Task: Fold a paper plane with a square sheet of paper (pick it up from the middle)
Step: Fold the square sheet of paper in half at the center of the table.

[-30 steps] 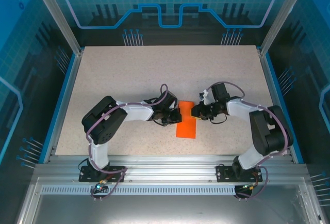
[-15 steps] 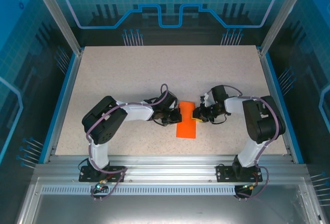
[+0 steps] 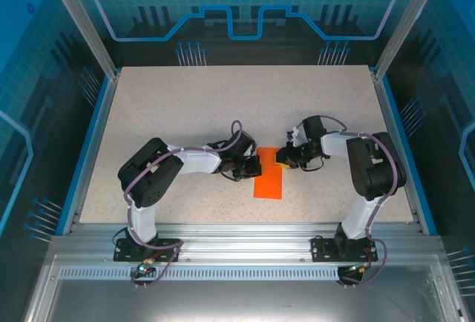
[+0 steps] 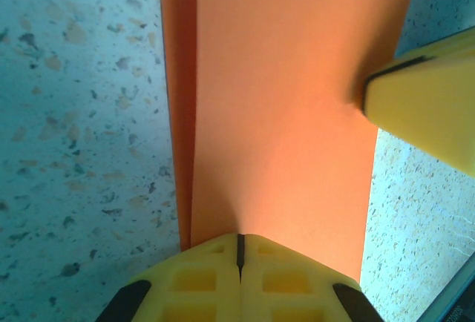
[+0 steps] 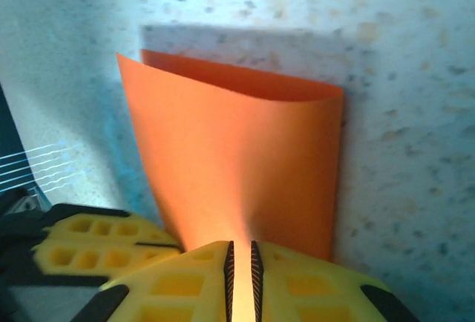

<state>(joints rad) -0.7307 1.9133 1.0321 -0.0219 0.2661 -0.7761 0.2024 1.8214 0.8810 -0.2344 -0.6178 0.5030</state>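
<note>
The square sheet of paper (image 3: 269,182) is bright orange, folded over into a narrow upright rectangle at the table's middle. My left gripper (image 3: 257,165) is at its left edge with its jaws shut on that edge (image 4: 240,237), and the paper (image 4: 282,99) dimples at the tips. My right gripper (image 3: 281,159) comes in from the opposite side near the top right corner. It is partly open at the paper (image 5: 237,159), with orange showing between its jaws (image 5: 240,245). The upper layer bows up off the lower one. One of the right fingers (image 4: 427,107) shows in the left wrist view.
The speckled tabletop (image 3: 185,107) is bordered by blue rails and clear enclosure walls. Both forearms lie low on either side of the sheet. The left fingers (image 5: 82,246) sit close beside the right ones.
The right arm's elbow has swung inward and its gripper has edged slightly toward the back while still partly open at the paper's edge. The left arm and the sheet have stayed put.
</note>
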